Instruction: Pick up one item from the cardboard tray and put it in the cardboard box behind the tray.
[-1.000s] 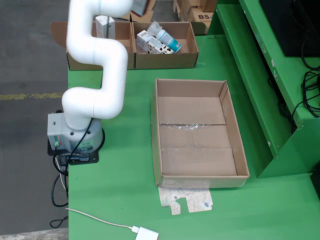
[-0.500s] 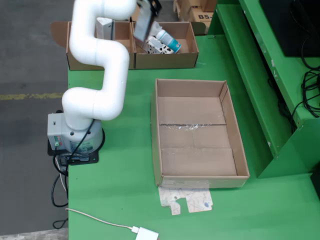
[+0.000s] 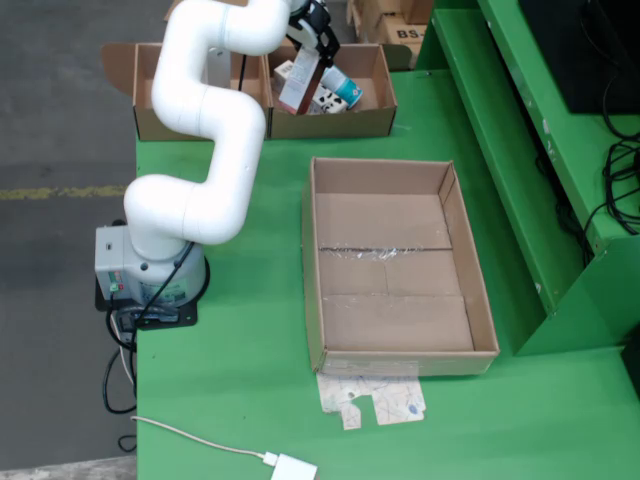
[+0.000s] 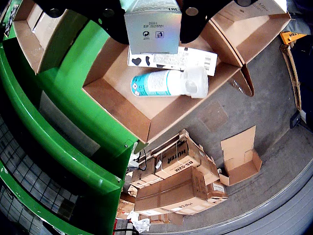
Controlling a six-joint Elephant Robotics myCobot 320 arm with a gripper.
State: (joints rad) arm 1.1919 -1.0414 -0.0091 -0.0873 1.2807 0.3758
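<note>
Above the rear cardboard box, the gripper hangs with its jaws closed on a slim carton. Beneath the carton, a white bottle and a flat spotted package cover much of the box floor, leaving bare cardboard mainly toward one corner in the wrist view. The cardboard tray in front sits with its floor bare. The green counter around it lies open, save a printed sheet by the tray and a cable near the front edge.

This looks like a workshop or storeroom. A green table stands on a grey concrete floor, and stacked cardboard boxes sit past the table's far edge.
</note>
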